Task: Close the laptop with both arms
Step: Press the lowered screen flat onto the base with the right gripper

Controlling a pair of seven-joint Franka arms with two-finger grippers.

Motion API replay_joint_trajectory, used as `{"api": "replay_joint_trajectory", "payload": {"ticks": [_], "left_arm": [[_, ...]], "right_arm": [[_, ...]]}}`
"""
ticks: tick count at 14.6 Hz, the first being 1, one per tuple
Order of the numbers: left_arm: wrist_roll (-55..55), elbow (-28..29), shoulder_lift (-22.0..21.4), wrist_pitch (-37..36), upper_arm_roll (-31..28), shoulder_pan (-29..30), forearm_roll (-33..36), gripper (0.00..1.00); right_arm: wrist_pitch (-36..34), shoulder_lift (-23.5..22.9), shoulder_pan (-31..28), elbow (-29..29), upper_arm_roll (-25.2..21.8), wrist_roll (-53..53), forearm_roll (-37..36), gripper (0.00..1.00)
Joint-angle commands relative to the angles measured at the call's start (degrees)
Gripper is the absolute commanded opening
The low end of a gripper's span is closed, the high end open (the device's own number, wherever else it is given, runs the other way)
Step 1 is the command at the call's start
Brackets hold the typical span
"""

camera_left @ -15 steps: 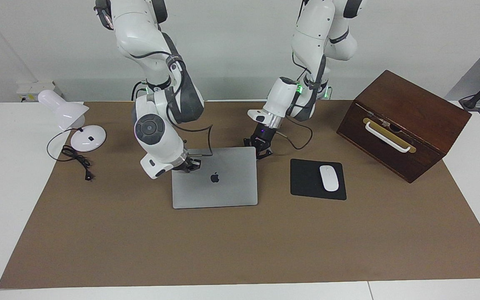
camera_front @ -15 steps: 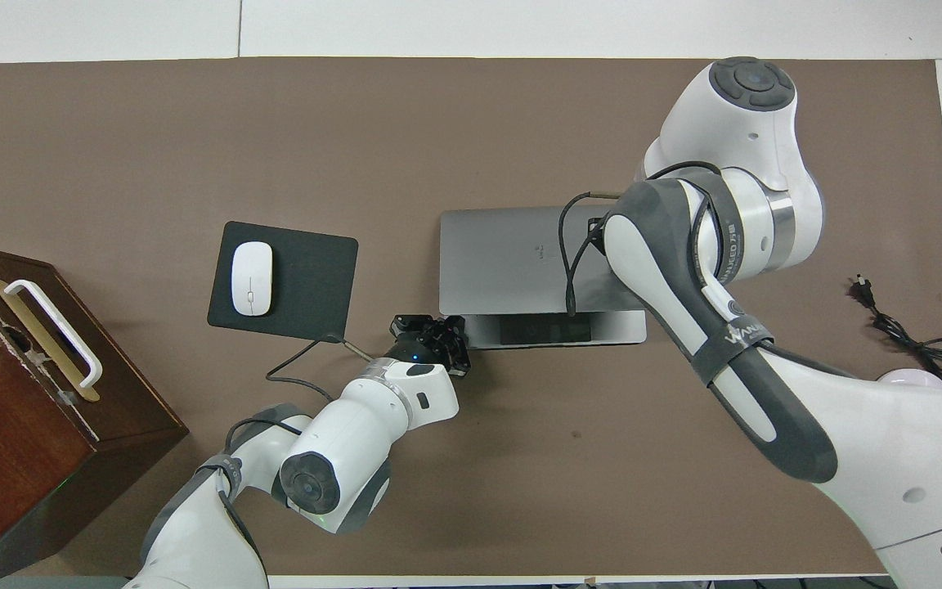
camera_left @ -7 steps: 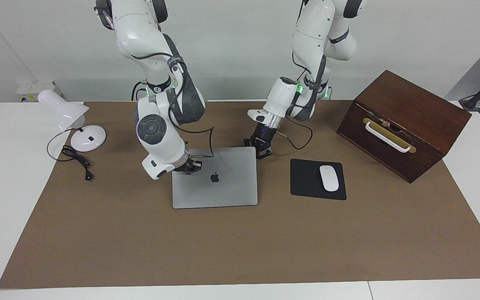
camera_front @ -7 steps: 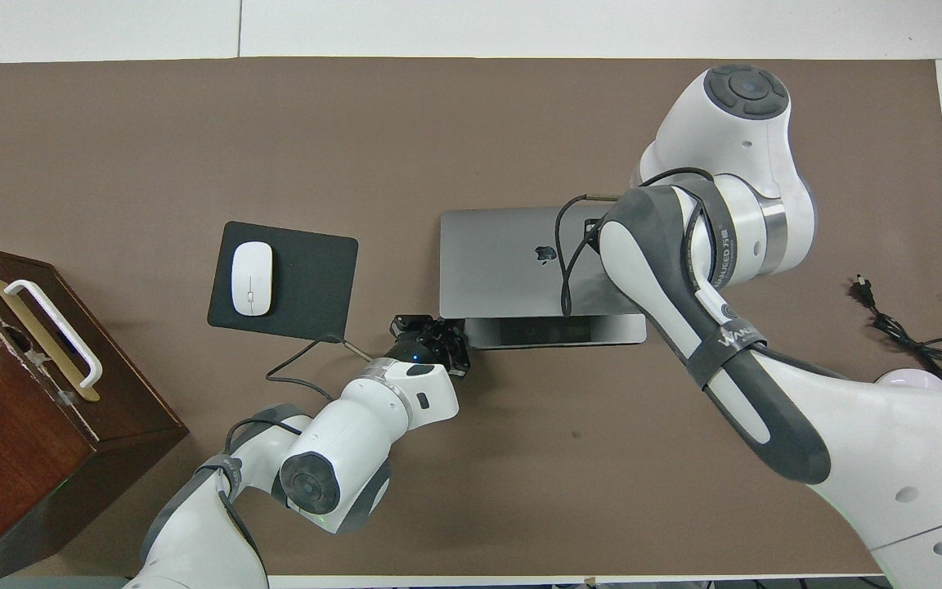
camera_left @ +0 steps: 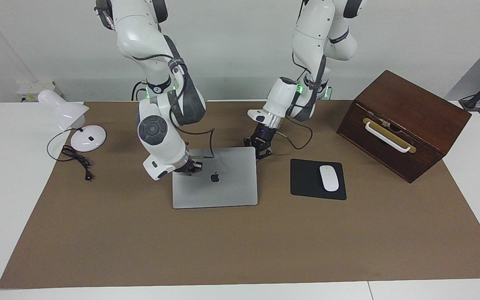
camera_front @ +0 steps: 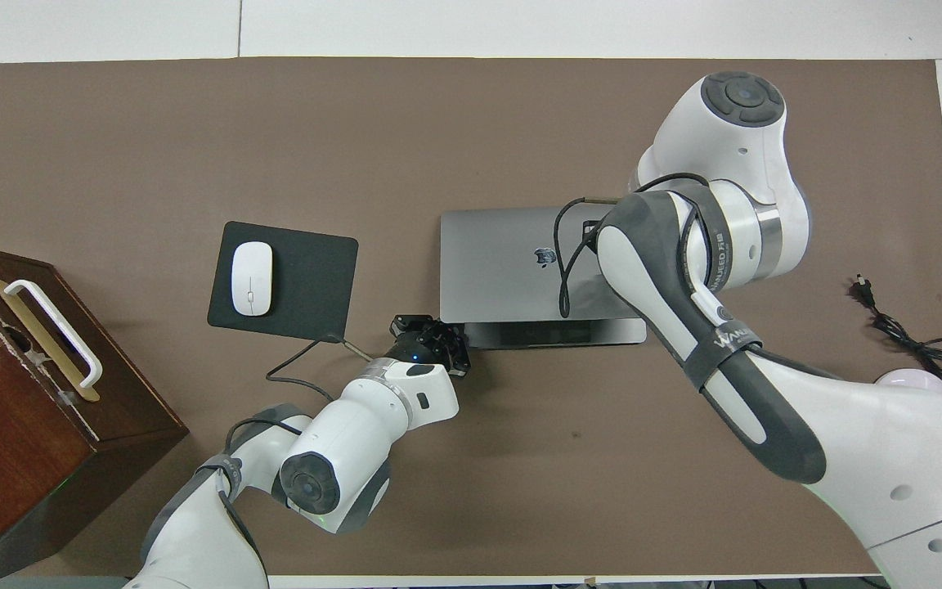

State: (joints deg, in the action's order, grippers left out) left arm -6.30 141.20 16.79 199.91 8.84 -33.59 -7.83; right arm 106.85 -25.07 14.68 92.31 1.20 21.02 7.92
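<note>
White table [camera_left: 6, 187] covered by a large brown mat [camera_left: 240, 246], with desk items spread across it.

On the mat lie a thin silver-grey metal laptop [camera_left: 223, 187] near the middle; beside it, toward the left arm's end, a black rectangular mouse pad [camera_left: 306, 179] carrying a white mouse [camera_left: 329, 178]; then a dark wooden box with a white handle [camera_left: 402, 125]; at the right arm's end, a white desk lamp [camera_left: 77, 125] with its black cord [camera_left: 75, 160].

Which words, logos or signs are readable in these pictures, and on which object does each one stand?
Apple logo, a sign without letters: on the lid of the thin silver-grey metal laptop.
Pale lettering along the dark band of the right white robot arm: too small to read with certainty.
No other text is legible.
</note>
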Motion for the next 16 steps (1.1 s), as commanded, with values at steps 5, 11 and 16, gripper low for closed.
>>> {"api": "replay_joint_trajectory", "payload": {"ticks": [5, 11, 16], "left_arm": [[-0.6, 0.0, 2.8, 0.7, -1.0, -1.0, 0.1, 0.00], [-0.6, 0.0, 2.9, 0.7, -1.0, -1.0, 0.1, 0.00], [-0.6, 0.0, 2.9, 0.7, -1.0, -1.0, 0.1, 0.00]], "right_arm": [[4.4, 1.6, -0.2, 4.7, 0.5, 1.2, 1.3, 0.00], [5.1, 1.4, 0.5, 4.9, 0.5, 1.4, 1.3, 0.00], [5.1, 1.4, 0.5, 4.9, 0.5, 1.4, 1.3, 0.00]]}}
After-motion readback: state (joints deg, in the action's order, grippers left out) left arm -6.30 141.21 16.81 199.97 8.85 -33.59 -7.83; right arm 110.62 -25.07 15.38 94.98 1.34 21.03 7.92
